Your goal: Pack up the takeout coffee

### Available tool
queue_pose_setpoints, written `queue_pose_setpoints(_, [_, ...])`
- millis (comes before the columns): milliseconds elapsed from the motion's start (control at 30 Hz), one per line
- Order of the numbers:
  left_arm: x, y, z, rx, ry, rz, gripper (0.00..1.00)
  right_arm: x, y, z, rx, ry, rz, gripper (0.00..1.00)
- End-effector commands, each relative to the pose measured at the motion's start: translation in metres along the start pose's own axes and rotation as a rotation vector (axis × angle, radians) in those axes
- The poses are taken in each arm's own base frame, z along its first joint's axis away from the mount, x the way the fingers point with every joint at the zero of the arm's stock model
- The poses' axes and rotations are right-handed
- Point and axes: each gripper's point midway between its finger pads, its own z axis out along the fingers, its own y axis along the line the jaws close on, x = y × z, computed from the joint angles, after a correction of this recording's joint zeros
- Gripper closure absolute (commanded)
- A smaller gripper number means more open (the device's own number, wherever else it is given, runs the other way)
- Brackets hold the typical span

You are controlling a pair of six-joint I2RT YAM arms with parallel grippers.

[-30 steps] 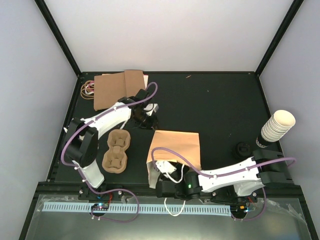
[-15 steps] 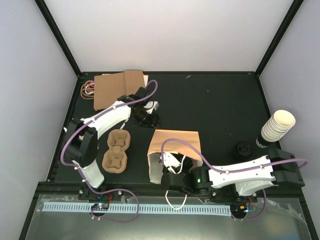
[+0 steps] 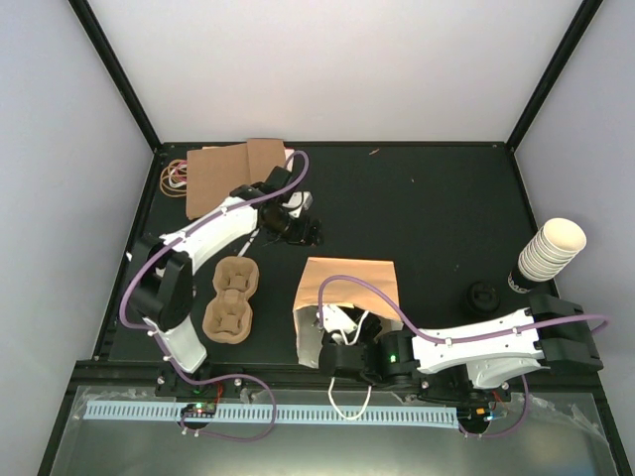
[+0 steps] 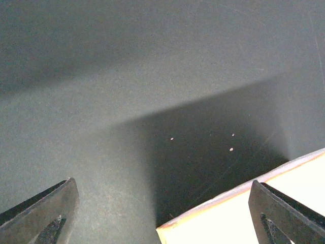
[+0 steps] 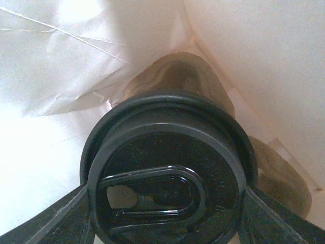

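Dark desk [image 3: 427, 218] carried an open brown paper bag [image 3: 349, 283] by its near edge. Inside the bag, the right hand [image 5: 165, 203] clasped a takeout coffee [image 5: 172, 132] at its lid [image 5: 152, 188]. It looked light, sloshy and crushable, and seemed safest held round the stiff rim. Just beyond the open bag, the left hand [image 4: 162, 193] gaped empty.

The counter [image 3: 427, 208] carries at far left flat brown paper bags [image 3: 233, 174], with rubber bands [image 3: 176, 177] just beside them. A brown pulp tray [image 3: 230, 297] lies near left and an open paper bag [image 3: 349, 283] near centre. At right are a dark lidded cup [image 3: 483, 296] and a tilted stack of cream cups [image 3: 552, 248].
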Motion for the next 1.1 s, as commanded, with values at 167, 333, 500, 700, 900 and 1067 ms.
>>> queue_pose_setpoints(167, [-0.022,-0.006,0.023,0.051,-0.010,0.008,0.13,0.000,0.002,0.002,-0.017,-0.006,0.013,0.46])
queue_pose_setpoints(333, [-0.026,-0.005,0.033,0.051,0.003,0.006,0.15,0.002,0.005,0.003,-0.029,0.001,0.012,0.46])
queue_pose_setpoints(500, [-0.028,-0.007,0.042,0.072,0.022,0.004,0.18,0.005,0.005,0.003,-0.037,0.007,0.019,0.46])
queue_pose_setpoints(700, [-0.025,-0.009,0.056,0.104,0.066,0.003,0.30,0.009,0.010,0.004,-0.069,0.018,0.025,0.46])
queue_pose_setpoints(900, [-0.013,-0.012,0.068,0.143,0.111,-0.004,0.49,0.007,0.008,0.005,-0.060,0.013,0.023,0.46])
queue_pose_setpoints(1067, [-0.001,-0.013,0.075,0.170,0.143,-0.009,0.59,0.000,0.002,0.006,-0.018,-0.001,0.005,0.46])
